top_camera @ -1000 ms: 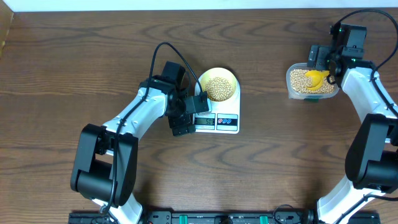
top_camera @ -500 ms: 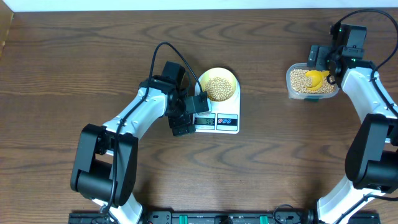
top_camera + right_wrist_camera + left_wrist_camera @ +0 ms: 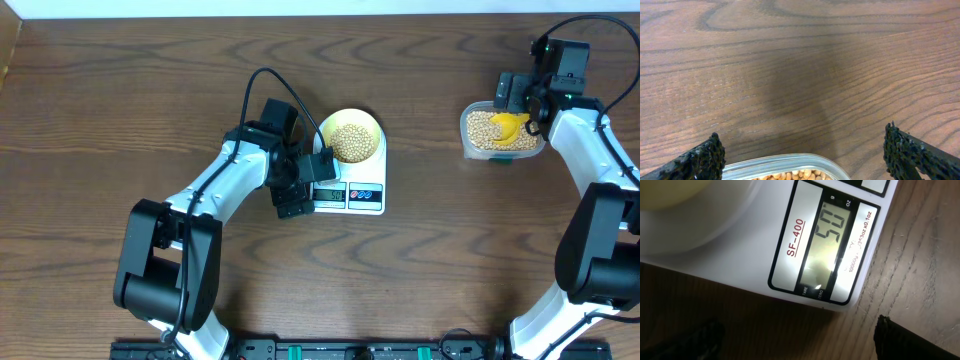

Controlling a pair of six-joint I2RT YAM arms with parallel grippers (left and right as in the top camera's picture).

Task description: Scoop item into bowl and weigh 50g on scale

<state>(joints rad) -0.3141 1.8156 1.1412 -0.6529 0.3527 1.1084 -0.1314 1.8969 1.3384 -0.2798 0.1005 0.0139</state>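
Beans (image 3: 352, 141) sit in the bowl (image 3: 345, 117) on the scale (image 3: 366, 196) at centre frame. Its display (image 3: 832, 245) appears to read fifty, so weighing looks done. Left pincer (image 3: 800, 340) hangs released beside the scale. Right pincer (image 3: 805, 150) gapes empty over the tub (image 3: 500, 148) at upper right, scoop (image 3: 508, 124) inside.

A dark brown wood-grain table (image 3: 120, 90) bears two things directly: a white scale (image 3: 365, 195) and, well to the right of the scale and slightly farther back, a clear tub (image 3: 466, 135).
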